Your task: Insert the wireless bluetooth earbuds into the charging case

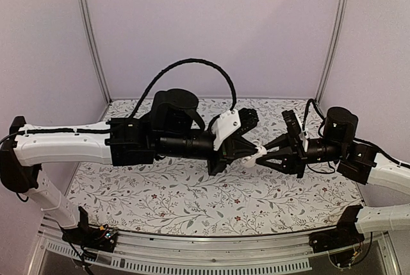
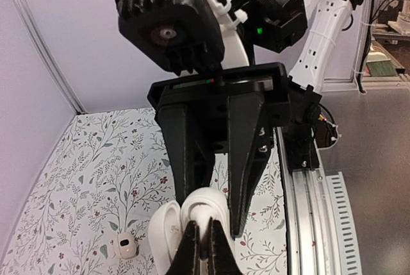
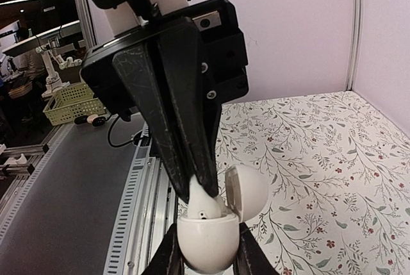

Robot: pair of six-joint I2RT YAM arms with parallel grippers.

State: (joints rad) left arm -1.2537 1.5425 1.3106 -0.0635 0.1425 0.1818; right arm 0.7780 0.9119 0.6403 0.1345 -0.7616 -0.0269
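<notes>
From above we see the two arms meeting in mid-air over the floral surface [image 1: 160,191]. The left gripper [image 1: 248,152] and right gripper [image 1: 272,153] point tip to tip, with a white lump between them that is too small there to make out.

The right wrist view settles it. The right gripper [image 3: 205,252] has its jaws closed on the lower shell of the charging case [image 3: 206,243], whose lid [image 3: 246,188] stands hinged open to the right. From above, the left gripper [image 3: 202,182] reaches in with its jaws pinched shut on an earbud [image 3: 197,193], whose lower end sits at the case's opening. We cannot tell whether it is seated in a socket.

The left wrist view gives the opposite side. Its own jaws [image 2: 205,236] are closed at the bottom edge, with the case [image 2: 205,209] just beyond, clamped between the right gripper's black fingers [image 2: 246,159]. Only this view shows a small white piece [image 2: 125,247] with a dark spot lying on the surface below and to the left, well apart from the case. It is too small for us to name.
</notes>
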